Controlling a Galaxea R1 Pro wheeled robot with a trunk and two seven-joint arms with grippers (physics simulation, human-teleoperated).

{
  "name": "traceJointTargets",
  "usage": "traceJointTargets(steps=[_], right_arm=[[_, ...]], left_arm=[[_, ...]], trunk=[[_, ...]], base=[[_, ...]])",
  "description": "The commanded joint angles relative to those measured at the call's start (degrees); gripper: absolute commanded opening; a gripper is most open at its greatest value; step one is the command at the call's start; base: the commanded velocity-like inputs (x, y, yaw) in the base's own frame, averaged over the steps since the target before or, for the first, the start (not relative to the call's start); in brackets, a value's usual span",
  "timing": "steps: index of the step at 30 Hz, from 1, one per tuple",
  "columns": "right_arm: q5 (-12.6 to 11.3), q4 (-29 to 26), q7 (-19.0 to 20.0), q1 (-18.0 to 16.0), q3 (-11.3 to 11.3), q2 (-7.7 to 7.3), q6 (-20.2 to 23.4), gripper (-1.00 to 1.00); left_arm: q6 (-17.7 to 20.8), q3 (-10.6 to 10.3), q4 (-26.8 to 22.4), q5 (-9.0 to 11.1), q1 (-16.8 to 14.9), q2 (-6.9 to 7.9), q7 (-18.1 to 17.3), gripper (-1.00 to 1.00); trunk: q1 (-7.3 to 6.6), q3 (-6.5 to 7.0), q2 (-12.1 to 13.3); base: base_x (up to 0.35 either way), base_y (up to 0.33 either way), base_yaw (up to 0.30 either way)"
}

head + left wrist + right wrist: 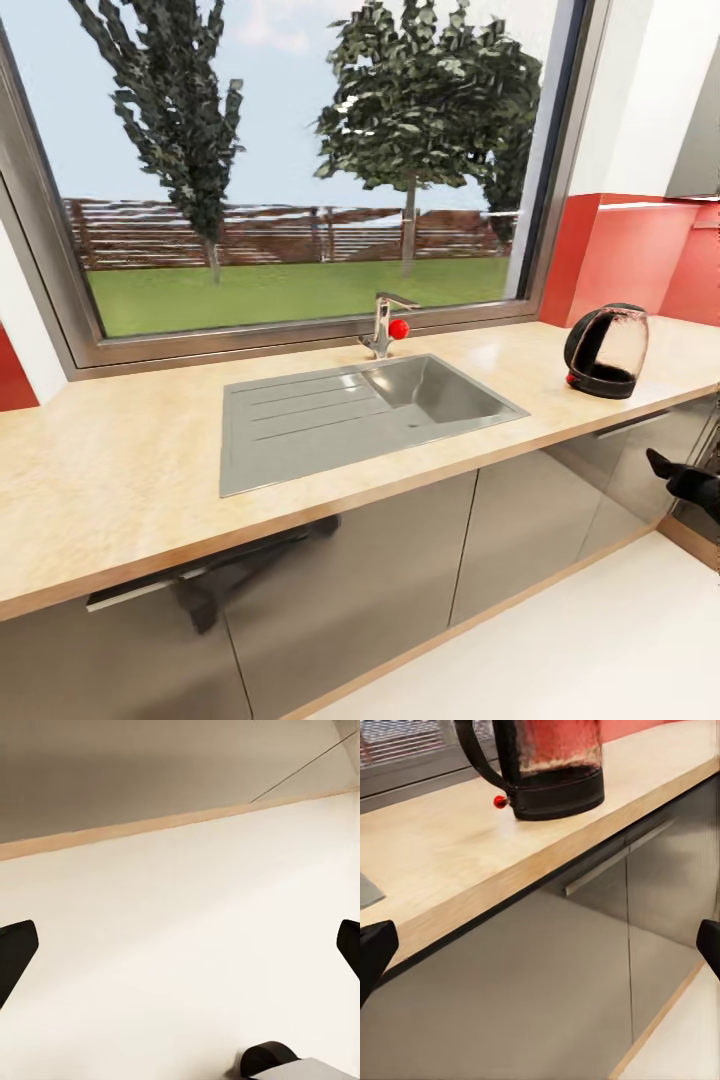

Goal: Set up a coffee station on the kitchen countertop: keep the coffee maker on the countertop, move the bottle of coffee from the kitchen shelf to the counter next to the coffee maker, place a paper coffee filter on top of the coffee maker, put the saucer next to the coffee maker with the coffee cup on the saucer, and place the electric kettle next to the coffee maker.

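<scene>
Electric kettle (551, 769), top cut off.

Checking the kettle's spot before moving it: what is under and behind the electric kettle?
The electric kettle stands on the kitchen countertop, grey cabinet fronts below. Behind it is the red wall. Its black base covers the wood directly beneath.

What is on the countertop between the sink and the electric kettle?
Nothing: in the head view, the countertop is bare wood between the sink and the electric kettle.
</scene>
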Motion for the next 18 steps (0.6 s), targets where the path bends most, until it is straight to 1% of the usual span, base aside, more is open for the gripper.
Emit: traceJointTargets(steps=[1,5,9,14,18], right_arm=[[-0.47,-0.10,-0.42,-0.06,0.02,0.04,0.22,1.00],[-0.49,-0.18,-0.59,-0.14,0.09,0.29,0.28,1.00],[-0.50,-0.20,-0.59,-0.16,0.18,0.78,0.29,1.00],[-0.50,-0.20,-0.65,-0.16,0.25,1.25,0.23,1.00],[-0.50,-0.20,-0.67,-0.16,0.91,1.86,0.22,1.00]], left_arm=[[-0.40,-0.38,0.04,0.37,-0.05,0.06,0.01,1.00],[-0.37,-0.16,0.06,0.37,-0.05,0.03,0.01,1.00],[-0.36,-0.16,0.12,0.37,-0.06,-0.02,0.02,1.00],[-0.36,-0.17,0.13,0.37,-0.05,-0.04,0.02,1.00],[-0.36,-0.19,0.13,0.37,-0.06,-0.06,0.02,1.00]], trunk=[[0.00,-0.06,-0.03],[0.00,-0.06,-0.03],[0.00,-0.06,-0.03],[0.00,-0.06,-0.03],[0.00,-0.06,-0.03]], base=[[0.000,-0.227,0.000],[0.000,-0.208,0.000],[0.000,-0.078,0.037],[0.000,-0.017,0.218],[0.000,-0.156,0.260]])
